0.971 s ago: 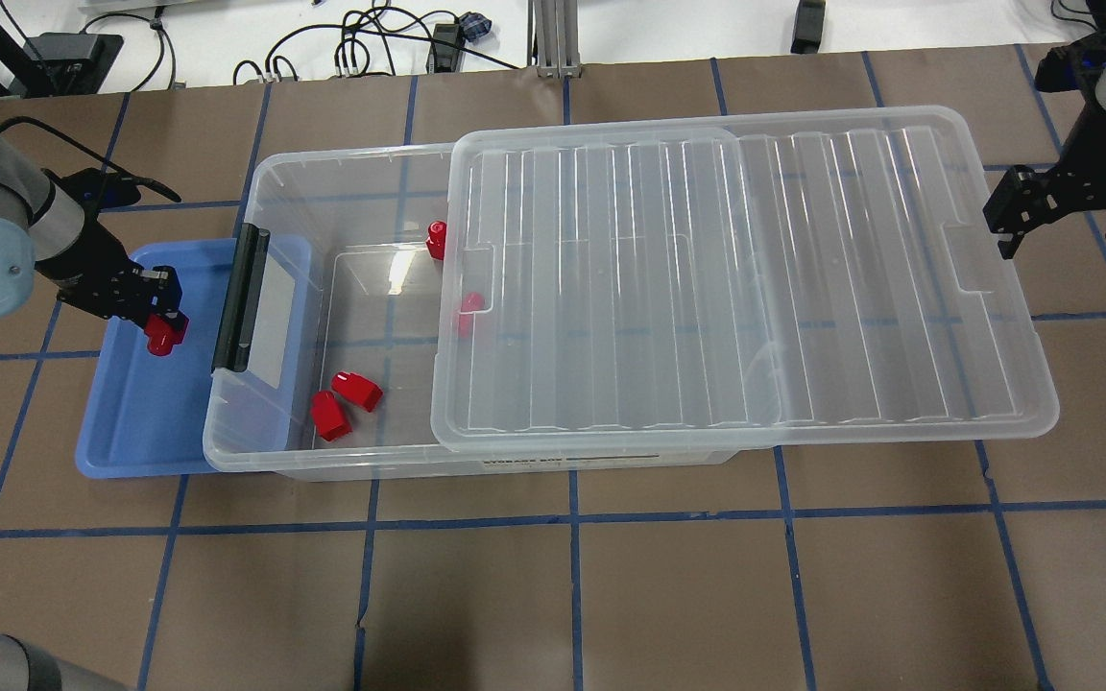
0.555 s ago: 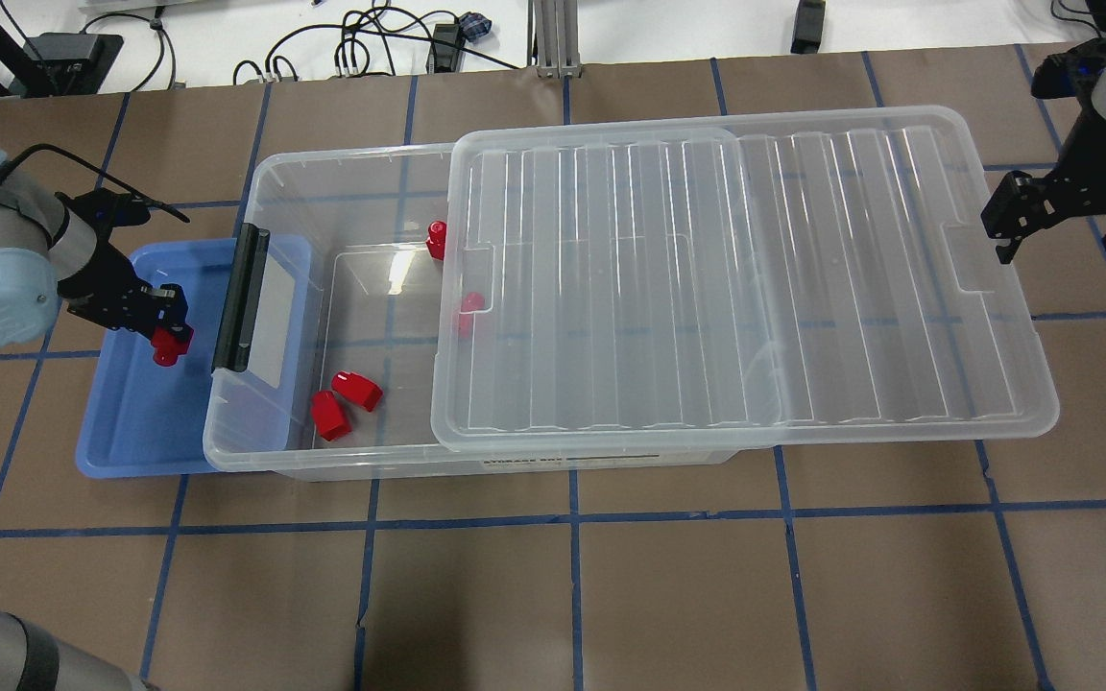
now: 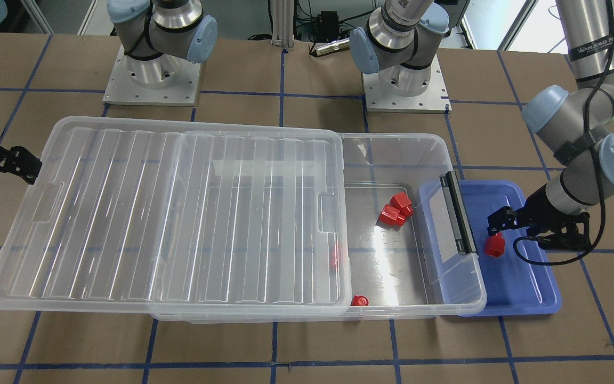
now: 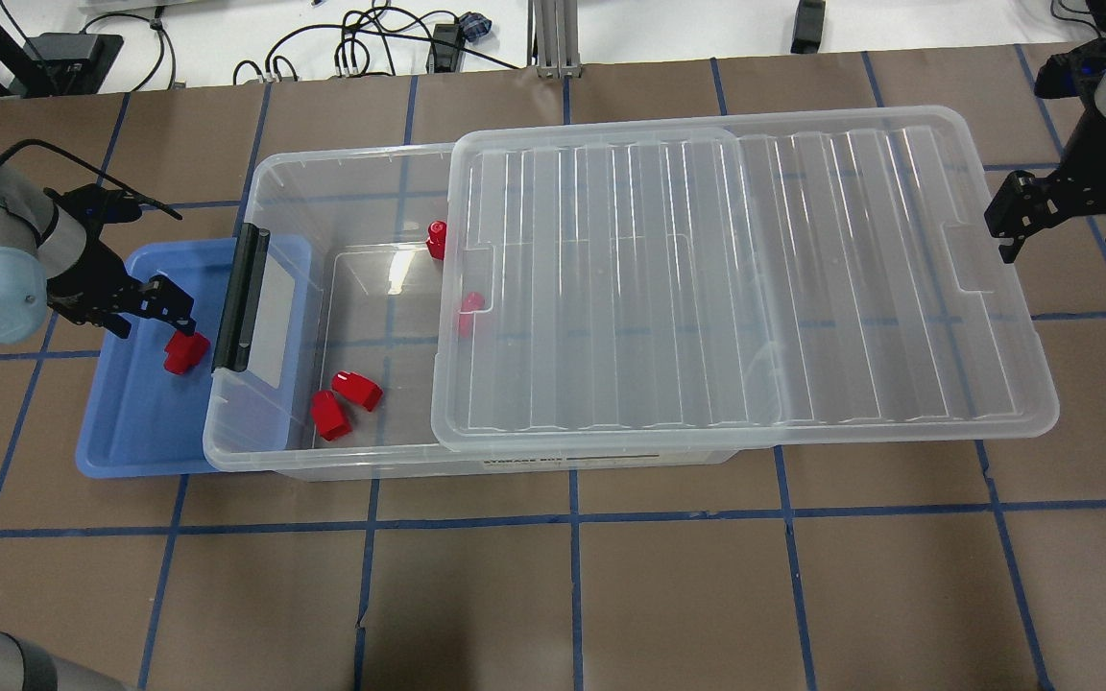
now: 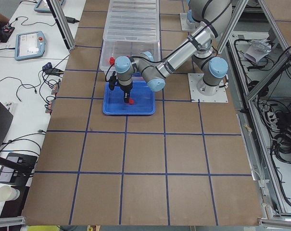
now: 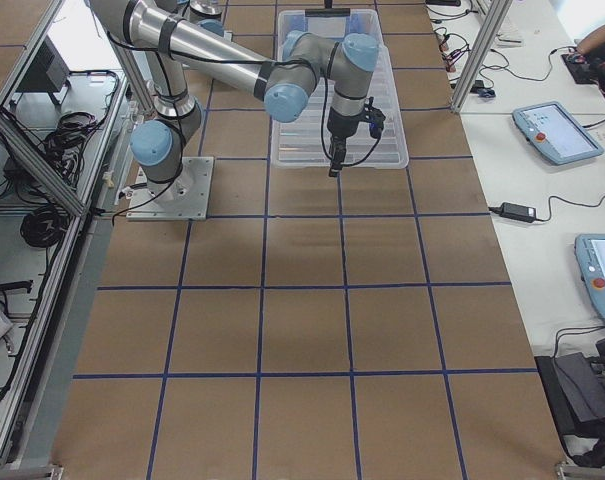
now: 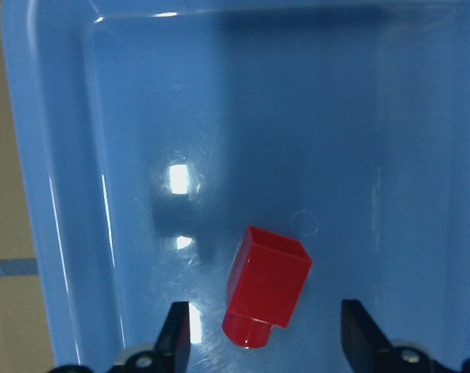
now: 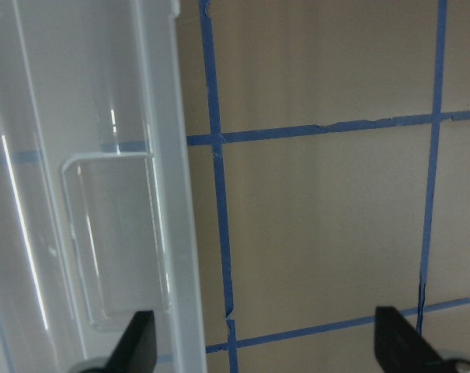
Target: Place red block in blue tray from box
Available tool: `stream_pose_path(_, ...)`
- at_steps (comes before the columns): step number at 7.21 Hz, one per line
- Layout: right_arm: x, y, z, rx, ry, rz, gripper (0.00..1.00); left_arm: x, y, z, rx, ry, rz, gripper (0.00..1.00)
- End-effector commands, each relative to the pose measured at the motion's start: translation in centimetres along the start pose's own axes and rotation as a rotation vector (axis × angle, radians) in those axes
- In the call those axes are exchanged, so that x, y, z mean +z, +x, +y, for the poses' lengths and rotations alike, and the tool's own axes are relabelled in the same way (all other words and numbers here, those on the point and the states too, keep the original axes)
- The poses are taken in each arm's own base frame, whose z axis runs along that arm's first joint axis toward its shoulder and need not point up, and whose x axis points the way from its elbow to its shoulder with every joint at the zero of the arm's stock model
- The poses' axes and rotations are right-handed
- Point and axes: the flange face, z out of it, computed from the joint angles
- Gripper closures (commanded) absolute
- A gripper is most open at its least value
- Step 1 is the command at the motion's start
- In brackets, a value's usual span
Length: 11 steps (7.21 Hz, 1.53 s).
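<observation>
Fingers (image 7: 176, 338) of the left gripper (image 7: 267, 338) are spread wide in your left wrist view and hold nothing. Between them you can see the red block (image 7: 266, 284) on the floor of the blue tray (image 7: 335, 116). It touches neither finger, and its round stud end points back toward the gripper. In the overhead view that same block sits near the tray's middle, just beside the black latch bar (image 4: 241, 297).

Look a little farther and you find the box (image 4: 265, 173), whose latch end overlaps the tray's inner edge, so the blue shows through the clear wall. Four more red blocks are inside it. Two of them (image 4: 342, 403) lie together near the robot-side wall. One (image 4: 436, 240) is by the far wall, and one (image 4: 469, 305) is partly under the edge of the lid (image 4: 745, 288). The ribbed lid is slid along the box, leaving the latch end uncovered and overhanging the other end.

Farthest along the table (image 4: 572, 595) you'll see the right gripper (image 8: 267, 346) at the lid's outer short edge. Its fingers are wide apart and empty. From the pictures you cannot tell whether one fingertip touches the lid's rim.
</observation>
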Motion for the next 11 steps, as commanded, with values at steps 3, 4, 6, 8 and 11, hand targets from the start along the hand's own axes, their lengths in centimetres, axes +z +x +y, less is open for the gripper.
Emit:
stream_pose_path(3,0.8,2.4,0.0,0.014,-0.013,0.006,0.00,-16.5,11.4,-1.7,-0.040,-0.095,0.014,0.00)
stream_pose_path(4,2.7,4.6,0.1,0.019,-0.045,-0.018,0.00,-18.9,15.8,-0.6,-0.065,-0.076,-0.002,0.00)
stream_pose_path(6,4.1,5.1,-0.1,0.031,-0.053,-0.030,0.00,-21.6,23.5,1.8,-0.115,-0.030,-0.019,0.00)
stream_pose_path(8,4.9,5.2,-0.7,0.036,-0.045,-0.027,0.00,-22.3,27.9,3.8,-0.111,-0.008,-0.055,0.00)
stream_pose_path(11,4.9,4.0,-0.6,0.032,-0.040,-0.075,0.00,-22.3,28.6,4.0,-0.102,0.001,-0.082,0.00)
